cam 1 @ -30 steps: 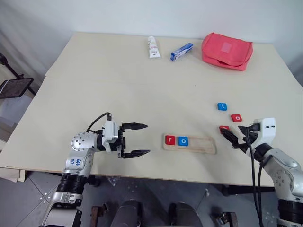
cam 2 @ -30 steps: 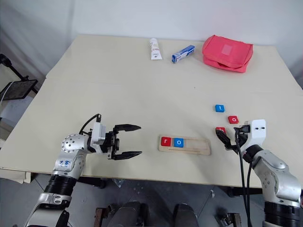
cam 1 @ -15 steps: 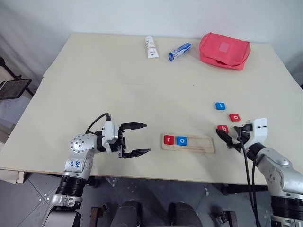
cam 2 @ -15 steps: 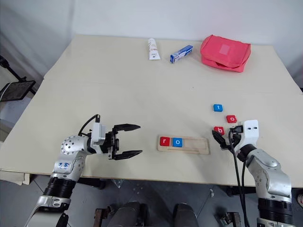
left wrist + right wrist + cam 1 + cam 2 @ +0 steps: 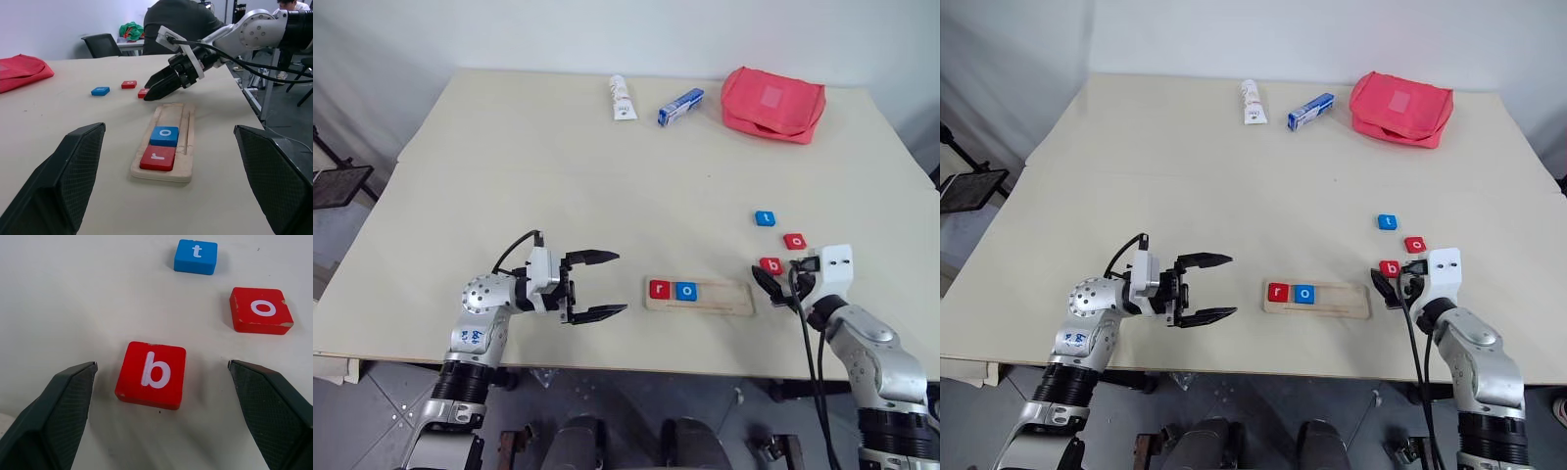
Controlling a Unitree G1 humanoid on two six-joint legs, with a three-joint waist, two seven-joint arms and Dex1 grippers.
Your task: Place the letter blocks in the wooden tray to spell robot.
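Pale beige table stands against a plain white wall at 12 o'clock. Grey tiled floor lies below at 7 o'clock. Left wrist view: 1 black chair, lit evenly.

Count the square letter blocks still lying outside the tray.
3. The red "b" block lies nearest the right gripper, the red "o" block just beyond it, and the blue "t" block farthest. Two more sit in the pale wooden tray.
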